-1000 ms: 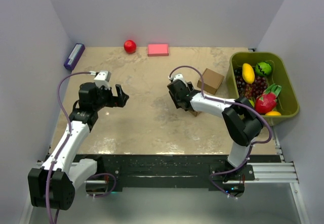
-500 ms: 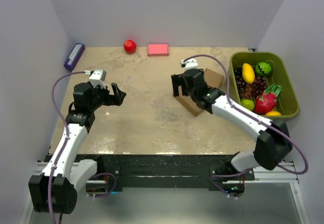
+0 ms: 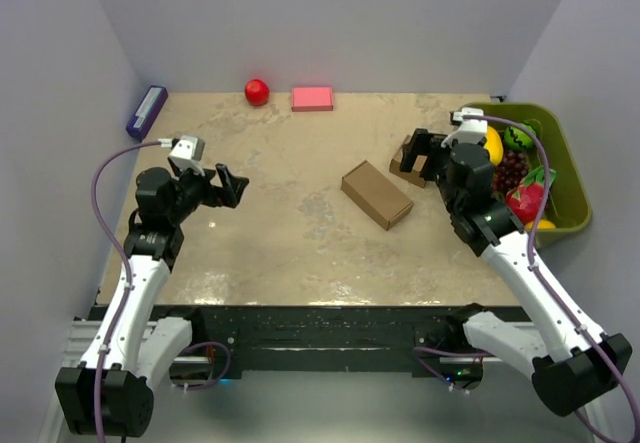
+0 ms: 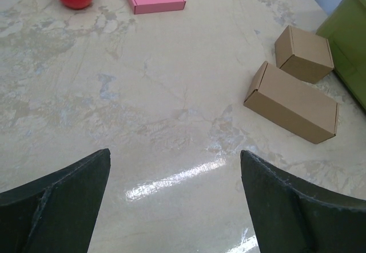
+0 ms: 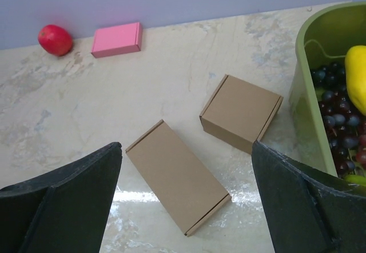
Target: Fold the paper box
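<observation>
Centre of the overhead frame, a little to the right: the paper box (image 3: 377, 194) lies on the desk (image 3: 290, 253) as a low, closed oblong of plain brown cardboard. Its long side runs from upper left to lower right, and it lies free of both arms. Just to its upper right sits a smaller squarish brown box (image 3: 405, 155), parted from it by a narrow strip of desk. In the right wrist view the two boxes lie mid-frame, the smaller one near the wall of the green bin (image 3: 503, 109) at the right edge. The bin holds fruit, among it a yellow mango (image 3: 491, 145), dark grapes (image 3: 512, 170) and a pink dragon fruit (image 3: 525, 203).

The right fingers (image 5: 63, 207) are released, spread wide and grasping nothing. In the overhead view they overlap the right part of the smaller box, between the paper box and the bin. The left fingers (image 4: 57, 207) are likewise spread wide and empty. They sit at the left of the overhead frame, well apart from the paper box and pointing toward it.

Along the top edge of the desk lie a red round fruit (image 3: 257, 91) and a flat pink box (image 3: 312, 98) just right of it. A purple object (image 3: 146, 111) lies at the upper left corner.
</observation>
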Controlling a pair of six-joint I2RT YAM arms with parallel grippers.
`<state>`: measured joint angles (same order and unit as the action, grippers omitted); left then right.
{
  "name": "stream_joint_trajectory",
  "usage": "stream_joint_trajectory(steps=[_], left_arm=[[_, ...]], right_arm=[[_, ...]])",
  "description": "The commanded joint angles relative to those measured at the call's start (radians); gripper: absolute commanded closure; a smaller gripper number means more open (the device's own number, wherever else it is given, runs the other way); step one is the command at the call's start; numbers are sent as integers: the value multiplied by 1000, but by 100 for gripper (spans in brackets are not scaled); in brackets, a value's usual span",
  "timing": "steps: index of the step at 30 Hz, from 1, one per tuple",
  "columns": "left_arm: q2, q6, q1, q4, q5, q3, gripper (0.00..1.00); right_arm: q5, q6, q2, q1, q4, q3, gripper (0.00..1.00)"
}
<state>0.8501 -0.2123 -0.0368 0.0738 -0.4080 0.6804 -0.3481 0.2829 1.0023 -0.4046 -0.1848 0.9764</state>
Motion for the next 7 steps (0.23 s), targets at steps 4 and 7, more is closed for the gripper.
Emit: stream_joint_trajectory(steps=[4,7], left_arm=[[-23,24,8,-45,-9,-1,1],[-28,19,8,-43,11,1,0]], right_arm=[[-25,-13,-57,4,-7,-41,1],[-32,-17,-62,4,-12,-41,1]])
